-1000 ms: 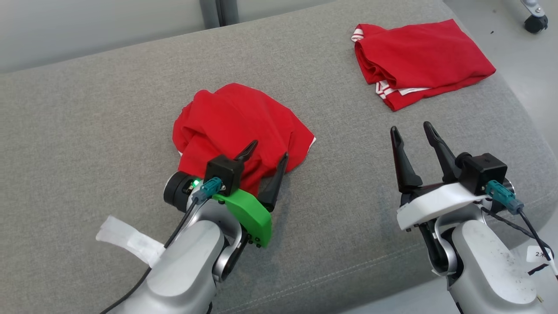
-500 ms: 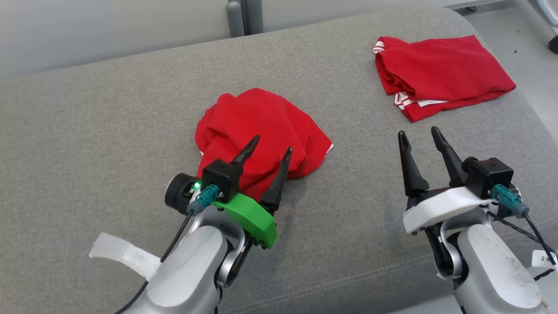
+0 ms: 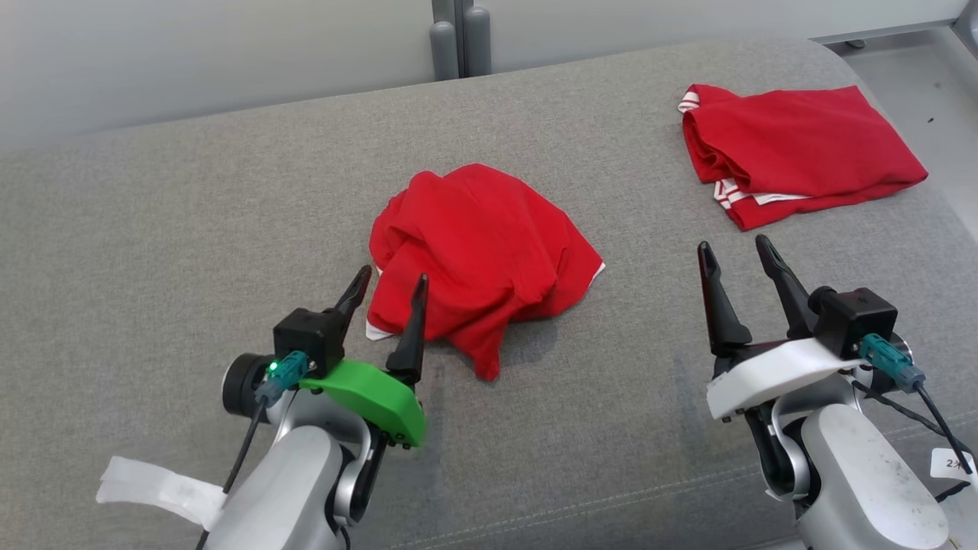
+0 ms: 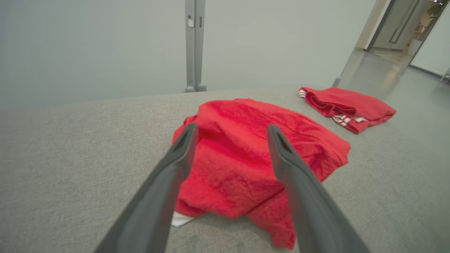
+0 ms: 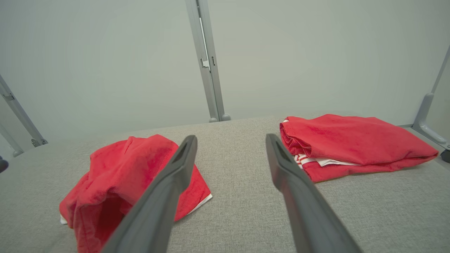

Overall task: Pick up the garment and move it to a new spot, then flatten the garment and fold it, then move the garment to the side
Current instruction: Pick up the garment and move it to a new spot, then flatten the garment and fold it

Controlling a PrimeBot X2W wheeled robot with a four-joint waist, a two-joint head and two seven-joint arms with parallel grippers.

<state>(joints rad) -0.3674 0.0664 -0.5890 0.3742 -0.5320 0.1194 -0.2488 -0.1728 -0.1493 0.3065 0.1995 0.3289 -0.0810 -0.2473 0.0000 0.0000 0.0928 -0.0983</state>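
Note:
A crumpled red garment (image 3: 481,252) with white trim lies in a heap mid-way across the grey cushion (image 3: 153,252); it also shows as the red garment (image 4: 246,154) in the left wrist view and as the red garment (image 5: 116,175) in the right wrist view. My left gripper (image 3: 393,275) stands open at the heap's near-left edge, its fingers short of the cloth and well above the cushion and holding nothing. The left gripper (image 4: 232,127) points straight at the heap. My right gripper (image 3: 733,243) is open and empty, well to the right of the heap. The right gripper (image 5: 230,137) points between the two red pieces.
A second red garment (image 3: 802,149), folded, with white stripes, lies at the cushion's far right corner. It appears as the folded garment (image 4: 348,107) and the folded garment (image 5: 351,140) in the wrist views. A grey post (image 3: 458,38) and pale wall stand behind. Floor (image 3: 917,84) lies beyond the right edge.
The head camera has shifted, so everything sits further right in view. My left gripper has drawn back leftward off the heap's near edge. The right gripper keeps its pose.

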